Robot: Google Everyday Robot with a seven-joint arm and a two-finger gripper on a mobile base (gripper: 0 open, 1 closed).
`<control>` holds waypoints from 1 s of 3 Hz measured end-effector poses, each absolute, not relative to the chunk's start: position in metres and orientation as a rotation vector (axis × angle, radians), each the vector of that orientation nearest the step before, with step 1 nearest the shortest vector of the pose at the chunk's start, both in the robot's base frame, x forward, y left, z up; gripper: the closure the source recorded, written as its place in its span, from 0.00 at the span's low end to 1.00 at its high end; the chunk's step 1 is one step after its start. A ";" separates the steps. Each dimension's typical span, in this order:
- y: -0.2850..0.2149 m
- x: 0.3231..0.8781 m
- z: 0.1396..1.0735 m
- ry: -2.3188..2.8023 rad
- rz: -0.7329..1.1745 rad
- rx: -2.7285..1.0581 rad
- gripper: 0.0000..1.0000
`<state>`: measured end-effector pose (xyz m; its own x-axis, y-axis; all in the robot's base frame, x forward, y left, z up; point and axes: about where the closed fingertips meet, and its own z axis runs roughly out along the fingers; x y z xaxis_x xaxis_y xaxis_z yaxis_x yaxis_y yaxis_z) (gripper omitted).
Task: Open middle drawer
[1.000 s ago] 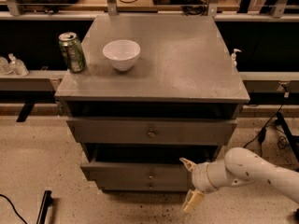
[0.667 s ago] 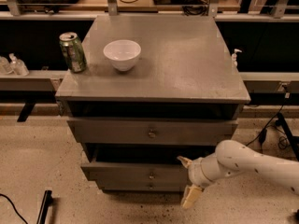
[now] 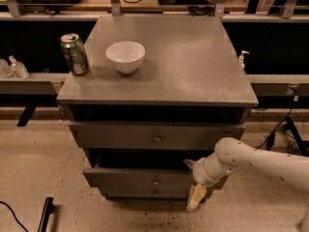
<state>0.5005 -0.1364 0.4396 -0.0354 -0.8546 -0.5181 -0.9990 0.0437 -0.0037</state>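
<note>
The risk from where I stand is a bad purchase. The gripper (image 3: 192, 181) hangs under the front right corner of the table (image 3: 193, 71), at the right end of the middle drawer (image 3: 125, 178) and well to the side of its knob (image 3: 156, 181). The jaws are spread wide with nothing between them. That drawer is the second grey front below the table's front edge, and it stands out a little, with a dark gap above it. A pull or push so far off centre could skew the wide, shallow box in its runners and jam it. The small, round, smooth metal knob would be easy to slip off. I cannot quite tell whether the upper finger touches the drawer front. A hard tug could also rock the table, and the can (image 3: 74, 54) near the left edge is tall, thin and light enough to tip. The bowl (image 3: 125, 57) beside it is white, glossy, squat and steadier. The fronts are flat matt grey panels, and the top drawer (image 3: 111, 135) looks just like the one below it, so the two are easy to confuse.
</note>
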 end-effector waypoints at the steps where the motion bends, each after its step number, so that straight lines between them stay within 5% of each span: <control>1: -0.139 0.510 0.431 1.967 0.508 -1.858 0.16; 3: -0.128 0.512 0.436 1.934 0.530 -1.861 0.53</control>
<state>0.5119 -0.1275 0.4361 -0.0309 -0.8462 -0.5319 -0.9992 0.0400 -0.0056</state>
